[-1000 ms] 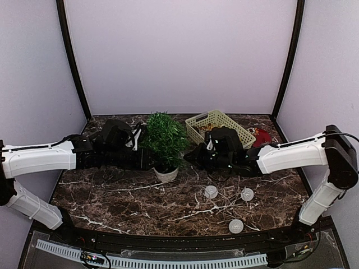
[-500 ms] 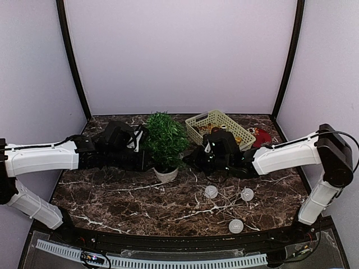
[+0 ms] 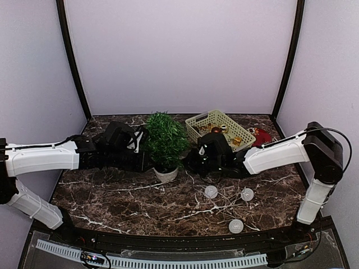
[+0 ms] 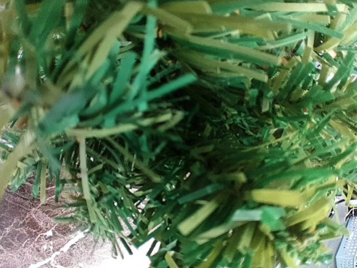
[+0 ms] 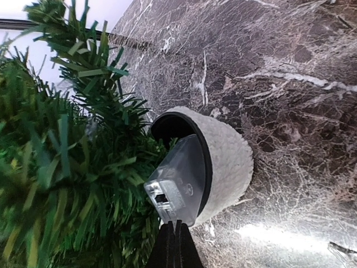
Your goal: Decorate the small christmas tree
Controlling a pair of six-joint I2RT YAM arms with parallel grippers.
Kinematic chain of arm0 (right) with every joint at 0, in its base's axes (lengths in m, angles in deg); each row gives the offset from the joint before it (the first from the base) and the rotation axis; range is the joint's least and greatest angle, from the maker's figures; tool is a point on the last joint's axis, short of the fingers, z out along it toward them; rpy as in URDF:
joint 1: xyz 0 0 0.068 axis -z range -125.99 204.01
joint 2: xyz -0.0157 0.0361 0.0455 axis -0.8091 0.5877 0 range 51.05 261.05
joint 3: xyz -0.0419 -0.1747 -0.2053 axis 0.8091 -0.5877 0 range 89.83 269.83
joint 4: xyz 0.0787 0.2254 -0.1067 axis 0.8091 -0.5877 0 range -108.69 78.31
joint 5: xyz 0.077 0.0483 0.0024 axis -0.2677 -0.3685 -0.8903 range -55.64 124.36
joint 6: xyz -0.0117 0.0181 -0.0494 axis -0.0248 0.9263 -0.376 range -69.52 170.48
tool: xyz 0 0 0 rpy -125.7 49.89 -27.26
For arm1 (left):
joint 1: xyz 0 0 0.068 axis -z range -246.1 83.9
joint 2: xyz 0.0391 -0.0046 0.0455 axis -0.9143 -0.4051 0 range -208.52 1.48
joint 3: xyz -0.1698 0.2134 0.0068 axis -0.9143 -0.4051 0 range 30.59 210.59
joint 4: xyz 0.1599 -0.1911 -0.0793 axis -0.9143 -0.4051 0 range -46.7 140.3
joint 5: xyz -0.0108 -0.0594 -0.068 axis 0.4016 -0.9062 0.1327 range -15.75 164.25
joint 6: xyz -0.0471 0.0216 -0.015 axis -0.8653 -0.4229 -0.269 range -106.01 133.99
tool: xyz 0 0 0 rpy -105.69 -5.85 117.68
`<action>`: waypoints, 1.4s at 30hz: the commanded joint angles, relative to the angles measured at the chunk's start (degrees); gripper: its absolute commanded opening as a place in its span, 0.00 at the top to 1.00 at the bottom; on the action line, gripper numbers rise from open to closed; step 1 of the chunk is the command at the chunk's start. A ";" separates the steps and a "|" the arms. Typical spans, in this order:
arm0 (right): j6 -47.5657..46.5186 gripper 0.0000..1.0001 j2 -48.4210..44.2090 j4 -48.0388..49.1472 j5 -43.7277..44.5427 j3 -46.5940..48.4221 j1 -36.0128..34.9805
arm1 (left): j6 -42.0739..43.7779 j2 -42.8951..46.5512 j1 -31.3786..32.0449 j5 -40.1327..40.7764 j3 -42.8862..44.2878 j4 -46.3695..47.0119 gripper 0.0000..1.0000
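The small christmas tree (image 3: 165,139) stands in its round white pot (image 3: 166,174) at mid-table. In the right wrist view my right gripper (image 5: 174,226) is shut and empty, its tips at a clear plastic box (image 5: 181,184). The box sits in the pot's mouth (image 5: 226,162), under the lower branches (image 5: 61,167). In the top view that gripper (image 3: 189,159) sits at the tree's right side. My left gripper (image 3: 143,157) is pushed into the tree's left side. The left wrist view shows mostly needles (image 4: 195,139) and a bit of marble table (image 4: 134,259); its fingers are hidden.
A pale green basket (image 3: 242,133) with gold and red ornaments stands at the back right, with a red item (image 3: 261,137) beside it. Three clear balls lie on the marble in front: (image 3: 211,191), (image 3: 247,194), (image 3: 236,226).
My right arm has moved left, bringing its closed, empty fingers up to the clear box at the tree's base. The left arm has hardly moved.
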 commanded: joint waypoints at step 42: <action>-11.41 0.39 -38.22 -39.76 18.89 -10.62 4.68 | 5.40 14.98 -1.28 5.45 0.71 -9.66 0.26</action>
